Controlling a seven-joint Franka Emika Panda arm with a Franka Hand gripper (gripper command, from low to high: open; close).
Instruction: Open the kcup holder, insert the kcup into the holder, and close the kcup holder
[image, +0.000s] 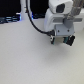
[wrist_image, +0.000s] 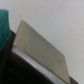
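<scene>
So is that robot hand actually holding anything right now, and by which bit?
It seems so, but cannot tell by which bit. The gripper hangs low over the table, with its fingers apparently closed on a dark object with green on it.

No text, label, brand, number or sign can be read in either view; both pictures are too blurred and small for any lettering to show on any surface.

A plain white table (image: 25, 57) lies below the black kcup holder (image: 67, 40).

open tabletop (image: 25, 57) ahead — dark clutter (image: 10, 20) behind
</scene>
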